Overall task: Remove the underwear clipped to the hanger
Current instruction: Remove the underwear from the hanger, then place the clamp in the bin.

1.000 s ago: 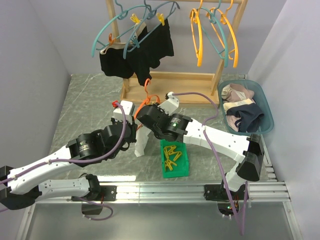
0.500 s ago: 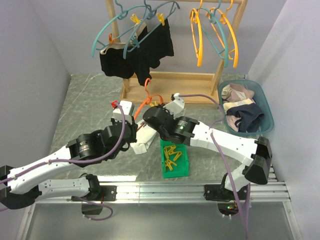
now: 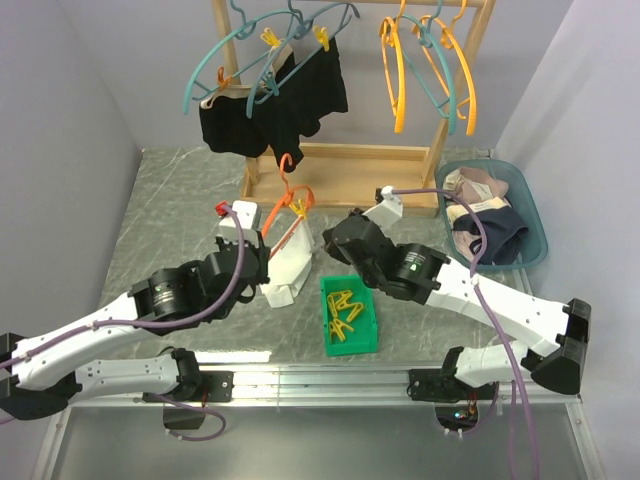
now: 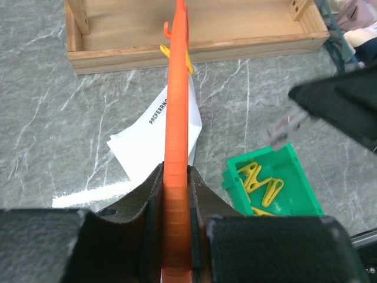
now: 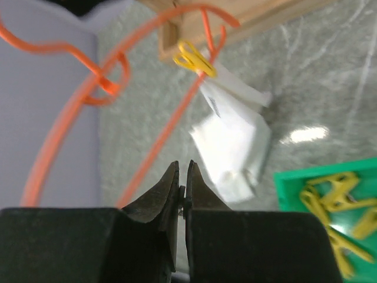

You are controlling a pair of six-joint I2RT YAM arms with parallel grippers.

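The left gripper (image 4: 175,171) is closed tight on the flat arm of an orange hanger (image 4: 175,118), holding it edge-up over the grey marbled surface (image 3: 180,200). The white underwear (image 3: 290,265) hangs from that hanger by a yellow peg (image 5: 193,58), and its lower end appears to rest on the surface. Just to the right, the right gripper (image 5: 183,171) has its jaws pressed together with nothing between them, while two black underwear (image 3: 300,100) hang pegged to teal hangers (image 3: 215,60) on the wooden rack (image 3: 340,160) behind.

Lab bench: plain partition walls (image 3: 60,130), aluminium mounting rail (image 3: 330,379).
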